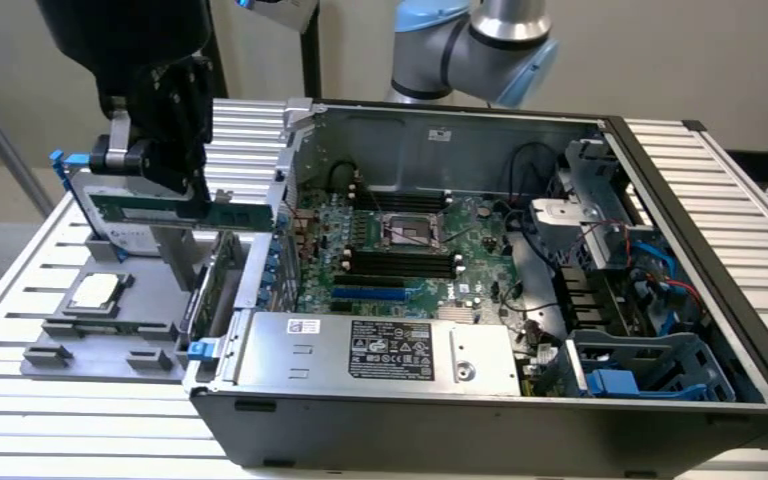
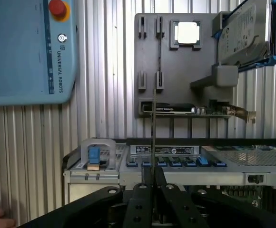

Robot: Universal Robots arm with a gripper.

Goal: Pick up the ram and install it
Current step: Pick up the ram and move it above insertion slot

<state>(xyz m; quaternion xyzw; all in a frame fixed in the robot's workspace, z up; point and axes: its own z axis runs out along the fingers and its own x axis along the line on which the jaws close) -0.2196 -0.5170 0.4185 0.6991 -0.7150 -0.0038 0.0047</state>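
One ram (image 1: pixel 233 215), clamped in the gripper (image 1: pixel 157 195), hangs clear beside the open case (image 1: pixel 491 425).

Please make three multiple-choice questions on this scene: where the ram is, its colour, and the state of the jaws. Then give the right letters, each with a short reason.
1. Where is the ram?
A. In a motherboard slot.
B. In the air, at the exterior view's left of the open case.
C. On the power supply.

2. What colour is its board?
A. Red.
B. White.
C. Green.

3. How do the jaws of the gripper stand?
A. Shut on the ram.
B. Wide open, empty.
C. Shut on the processor chip.

1 B: it hangs outside the case, on the grey fixture's side.
2 C: the strip looks green.
3 A: the wrist view shows its edge clamped between them.
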